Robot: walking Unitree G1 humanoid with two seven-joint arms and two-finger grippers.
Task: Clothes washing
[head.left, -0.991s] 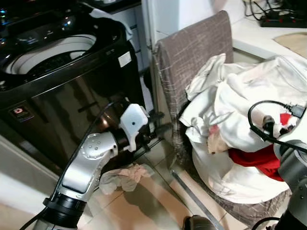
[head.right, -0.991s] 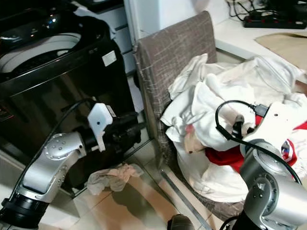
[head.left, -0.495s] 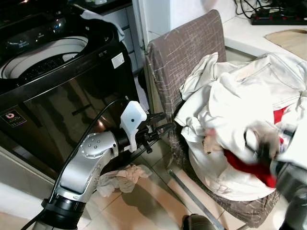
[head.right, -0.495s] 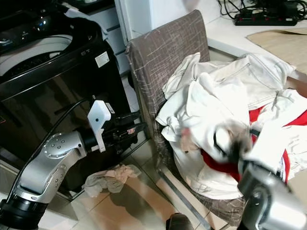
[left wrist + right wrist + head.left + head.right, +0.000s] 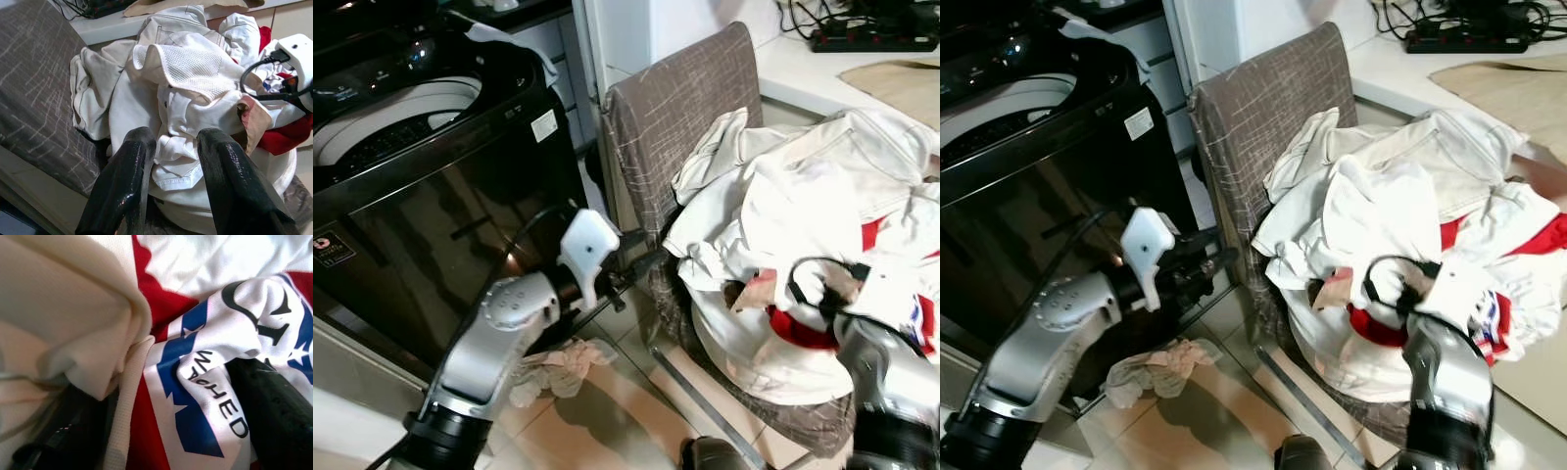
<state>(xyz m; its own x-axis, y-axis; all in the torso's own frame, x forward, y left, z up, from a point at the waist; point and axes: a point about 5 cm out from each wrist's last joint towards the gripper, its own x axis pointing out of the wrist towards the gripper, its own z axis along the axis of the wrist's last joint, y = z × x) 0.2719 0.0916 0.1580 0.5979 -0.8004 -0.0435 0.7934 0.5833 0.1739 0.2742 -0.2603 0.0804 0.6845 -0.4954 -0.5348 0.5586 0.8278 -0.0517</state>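
Home laundry corner: black top-loading washing machine [image 5: 431, 166], clothes-heaped chair [image 5: 685, 108], tiled floor [image 5: 636, 411].

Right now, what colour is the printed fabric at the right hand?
White printed garment with red and blue bands and black lettering; right wrist view shows it best.

Left arm bent forward, left tool [image 5: 173, 161] fingers parted, right tool [image 5: 161, 396] fingers spread, arm reaching forward

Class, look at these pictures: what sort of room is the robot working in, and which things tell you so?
Probably a home laundry corner: a black top-loading washing machine with its drum open, a pile of clothes heaped on a grey chair, and a crumpled garment on the tiled floor.
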